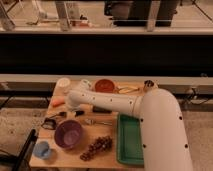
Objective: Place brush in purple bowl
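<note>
Wooden table under white arm, tool over brush.

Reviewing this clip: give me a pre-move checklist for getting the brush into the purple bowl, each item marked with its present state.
1. Brush visible and reachable: ok, it lies on the table beyond the bowl's far rim.
2. Purple bowl upright, with nothing in it: ok.
3. Gripper located: ok, it sits at the arm's end, directly above the brush.
4. Brush held: cannot tell, the arm hides the contact.
5. Path from brush to bowl: ok, nothing lies between them.
6. Neighbours clear of the bowl: ok, the light-blue cup and grapes stand apart from it.
</note>
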`<action>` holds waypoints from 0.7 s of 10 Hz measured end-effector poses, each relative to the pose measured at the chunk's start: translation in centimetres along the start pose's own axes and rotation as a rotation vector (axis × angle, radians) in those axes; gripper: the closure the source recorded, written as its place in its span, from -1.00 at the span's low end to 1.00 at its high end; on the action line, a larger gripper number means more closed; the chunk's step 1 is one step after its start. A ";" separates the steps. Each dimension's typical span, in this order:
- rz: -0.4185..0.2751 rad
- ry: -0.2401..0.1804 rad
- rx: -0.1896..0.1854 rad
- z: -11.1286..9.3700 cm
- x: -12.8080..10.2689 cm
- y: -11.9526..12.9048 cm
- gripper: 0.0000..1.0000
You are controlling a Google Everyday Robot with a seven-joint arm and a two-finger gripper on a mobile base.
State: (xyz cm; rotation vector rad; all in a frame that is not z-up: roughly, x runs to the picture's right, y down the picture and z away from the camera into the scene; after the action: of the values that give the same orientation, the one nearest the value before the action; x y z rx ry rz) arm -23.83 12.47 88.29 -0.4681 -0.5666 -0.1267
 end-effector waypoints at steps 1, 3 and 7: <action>0.008 -0.010 -0.008 0.3 0.1 0.2 -0.60; 0.031 -0.027 -0.019 0.3 0.9 0.4 -0.60; 0.064 -0.071 -0.032 1.0 1.2 0.6 -0.60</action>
State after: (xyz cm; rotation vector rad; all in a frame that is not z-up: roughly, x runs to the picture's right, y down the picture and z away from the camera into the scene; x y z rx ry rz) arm -23.18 13.47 89.46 -0.5231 -0.6197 -0.0587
